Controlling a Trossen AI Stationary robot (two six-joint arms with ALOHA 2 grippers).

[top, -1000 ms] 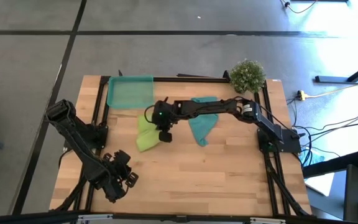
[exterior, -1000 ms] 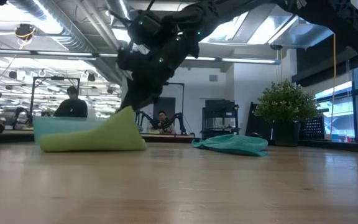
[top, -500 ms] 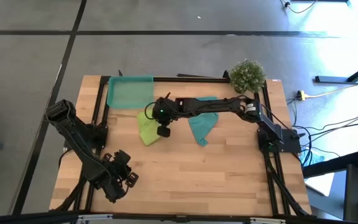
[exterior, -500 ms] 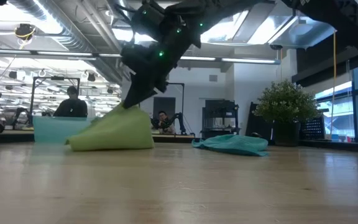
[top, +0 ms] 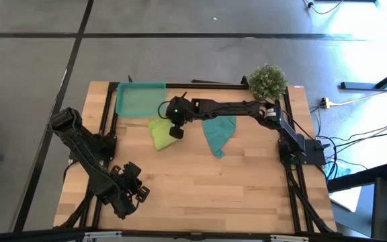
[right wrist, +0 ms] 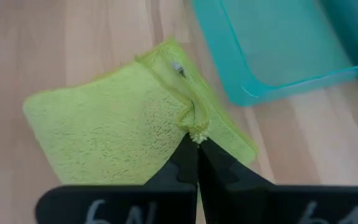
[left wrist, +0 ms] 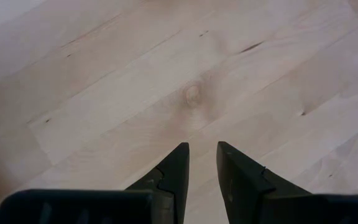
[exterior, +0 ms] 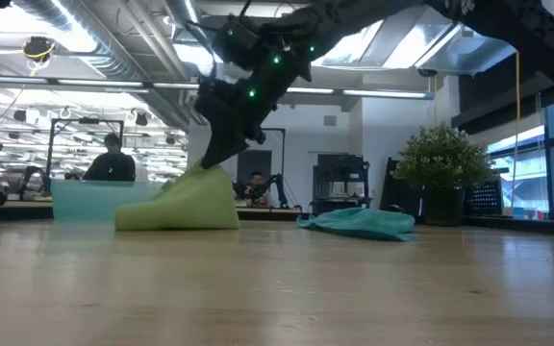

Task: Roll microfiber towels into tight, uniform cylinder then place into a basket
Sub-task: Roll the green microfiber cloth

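From above, the right arm reaches across the table (top: 247,195) so that the right tool (top: 175,132) sits over the lime-green towel (top: 159,134), which lies bunched and folded just beside the near edge of the basket (top: 140,99). The teal towel (top: 218,134) lies loosely crumpled a little apart, under the right arm's forearm, beside the potted plant (top: 268,81). The left tool (top: 127,191) waits near the table's front-left corner, well away from both cloths.

At table height, the right tool (exterior: 217,154) pinches an upper edge of the lime-green towel (exterior: 183,204) and holds it up into a peak while the rest rests on the wood. The teal towel (exterior: 359,223) is a low heap further along, and the basket (exterior: 94,199) shows behind the green cloth. People sit in the room beyond.

Past the left wrist, only bare wood shows; the left tool (left wrist: 202,163) has its fingers a narrow gap apart and holds nothing.

Past the right wrist, the right tool (right wrist: 196,149) is closed tight on the hemmed edge of the lime-green towel (right wrist: 104,134), with a corner of the basket (right wrist: 244,93) just beyond it.

Judged from this, the step in hand is folding or beginning to roll the green towel, and nothing is a tight cylinder yet. The next move probably calls for carrying the pinched edge over the cloth to start an even roll, kept clear of the basket rim.
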